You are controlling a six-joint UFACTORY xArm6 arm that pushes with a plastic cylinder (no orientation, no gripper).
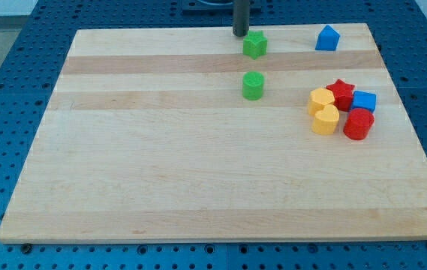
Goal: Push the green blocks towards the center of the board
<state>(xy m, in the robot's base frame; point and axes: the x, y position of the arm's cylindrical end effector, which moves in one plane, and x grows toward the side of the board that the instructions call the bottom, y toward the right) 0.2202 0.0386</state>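
A green star-shaped block (pixel 255 45) lies near the board's top edge, a little right of the middle. A green cylinder (pixel 253 85) stands just below it, apart from it. My tip (pixel 240 34) is at the top edge of the board, just up and to the left of the green star block, very close to it or touching it. The rod rises out of the view's top.
A blue block with a peaked top (pixel 327 38) lies at the top right. A cluster at the right holds a red star (pixel 341 94), a blue cube (pixel 363 101), a red cylinder (pixel 359 124) and two yellow blocks (pixel 323 110). The wooden board (pixel 160 172) rests on a blue perforated table.
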